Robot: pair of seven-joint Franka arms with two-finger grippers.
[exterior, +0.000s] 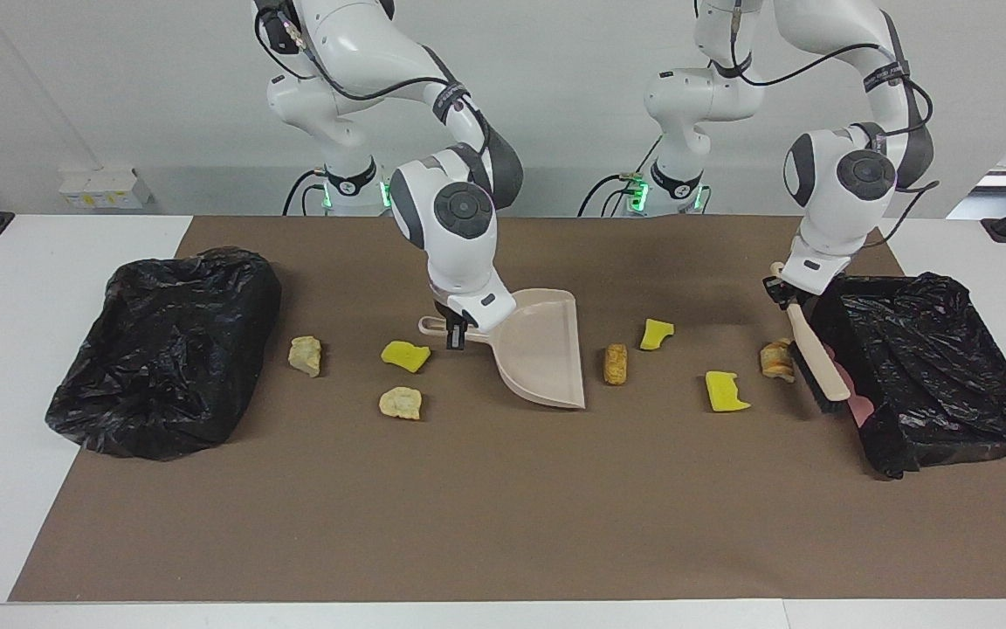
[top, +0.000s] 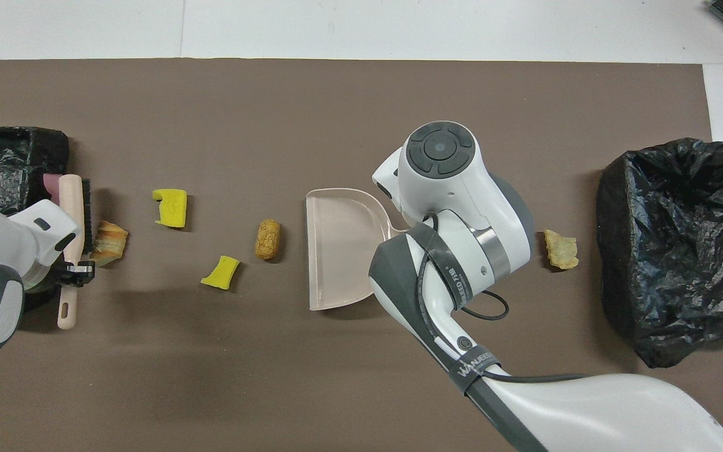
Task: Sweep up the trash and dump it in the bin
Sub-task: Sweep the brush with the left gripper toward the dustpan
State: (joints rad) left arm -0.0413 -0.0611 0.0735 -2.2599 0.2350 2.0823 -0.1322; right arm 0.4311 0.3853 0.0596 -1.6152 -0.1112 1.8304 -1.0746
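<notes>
My right gripper (exterior: 458,335) is shut on the handle of the beige dustpan (exterior: 540,349) (top: 337,250), held low at mid-mat. Its mouth faces the left arm's end, close to a brown lump (exterior: 615,363) (top: 267,239). My left gripper (exterior: 785,293) (top: 78,272) is shut on the brush (exterior: 819,370) (top: 73,207), whose bristles stand beside a bread lump (exterior: 775,360) (top: 110,241). Two yellow scraps (exterior: 656,333) (exterior: 726,390) lie between lump and pan. More trash lies toward the right arm's end: a yellow scrap (exterior: 405,355) and two tan lumps (exterior: 401,403) (exterior: 305,355).
A black-bagged bin (exterior: 167,349) (top: 675,245) sits at the right arm's end of the brown mat (exterior: 503,524). A second black-lined bin (exterior: 931,367) (top: 10,163) sits at the left arm's end, right beside the brush.
</notes>
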